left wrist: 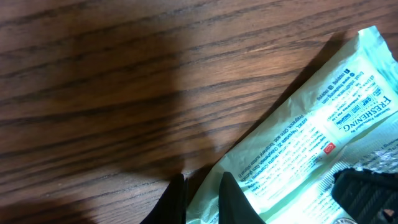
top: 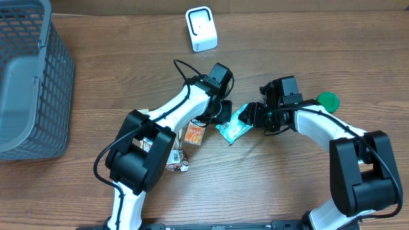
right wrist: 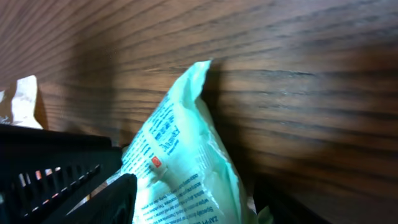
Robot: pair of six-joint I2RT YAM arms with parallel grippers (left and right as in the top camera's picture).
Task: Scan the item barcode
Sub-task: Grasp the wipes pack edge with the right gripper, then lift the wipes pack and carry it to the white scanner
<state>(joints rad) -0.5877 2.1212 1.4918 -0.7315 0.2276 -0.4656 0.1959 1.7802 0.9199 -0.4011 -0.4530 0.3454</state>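
Note:
A pale green wipes packet (top: 233, 130) with printed text lies on the wooden table between both arms. My left gripper (top: 223, 118) is at its left end. In the left wrist view the gripper (left wrist: 204, 199) is shut on a corner of the packet (left wrist: 311, 143), pinched between the two dark fingers. My right gripper (top: 251, 117) is at the packet's right end. In the right wrist view the packet (right wrist: 180, 143) stands between the spread fingers of the gripper (right wrist: 193, 199), which is still open around it. A white barcode scanner (top: 201, 29) stands at the far middle of the table.
A grey mesh basket (top: 29, 76) fills the far left. An orange snack packet (top: 195, 133) and another small packet (top: 179, 160) lie by the left arm. A green disc (top: 328, 99) sits behind the right arm.

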